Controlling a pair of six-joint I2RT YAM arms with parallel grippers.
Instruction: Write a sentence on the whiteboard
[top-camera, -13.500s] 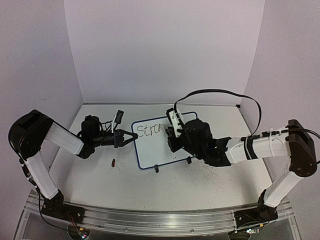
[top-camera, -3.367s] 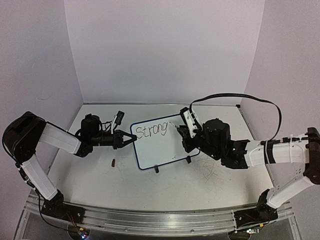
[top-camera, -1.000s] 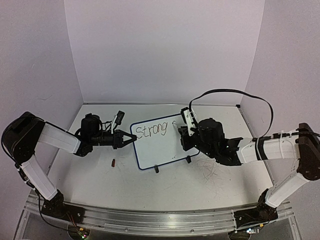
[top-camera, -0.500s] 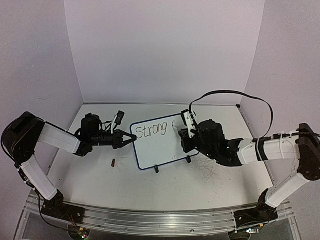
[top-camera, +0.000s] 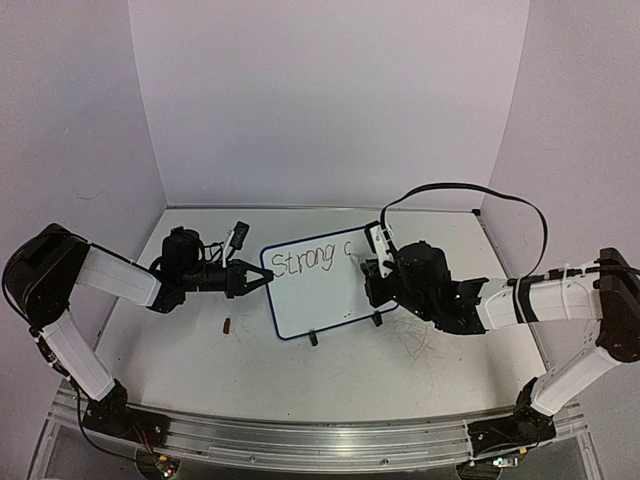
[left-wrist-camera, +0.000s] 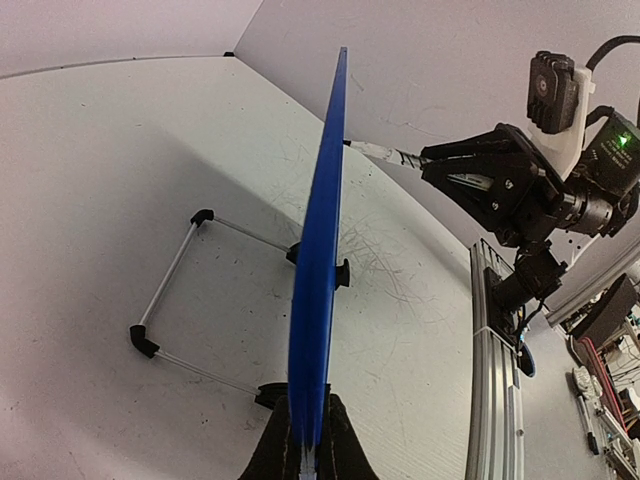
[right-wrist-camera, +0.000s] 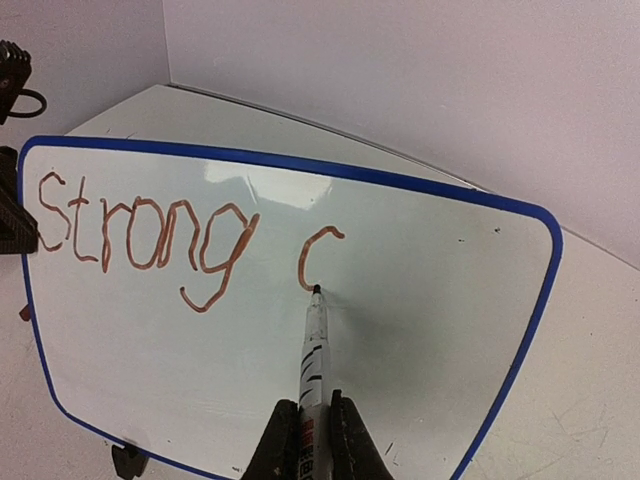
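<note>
Whiteboard: a small white board (top-camera: 312, 298) with a thin dark-blue rim and rounded corners. It stands propped at a tilt near the middle of the table, towards the back wall. The left wrist view shows it edge-on as a blue strip (left-wrist-camera: 318, 270).
Sentence: the word "Strong" (right-wrist-camera: 140, 235) is handwritten along the top left of the board, with a lone letter "c" (right-wrist-camera: 318, 255) to its right. The strokes look reddish-brown in the right wrist view. The rest of the board face is blank.
Marker: a slim pen (right-wrist-camera: 314, 345) with a pale barrel and dark printing. Its tip is at the board's surface, just right of the foot of the "c".
Right gripper: the claw (right-wrist-camera: 312, 425) is closed tight on the marker's barrel, one finger on each side. It reaches in from the board's right side.
Left gripper: the claw (top-camera: 255, 279) is clamped on the board's left edge, with its fingers pinching the blue rim between them.
Feet: two small black clips (top-camera: 313, 339) sit under the board's lower edge. A thin wire stand (left-wrist-camera: 170, 290) runs out behind it.
Table: a scuffed white tabletop (top-camera: 350, 385) with faint scribble marks to the right of the board.
Small object: a short dark reddish piece (top-camera: 227, 324) lies on the table, near the board's lower left corner and apart from it.
</note>
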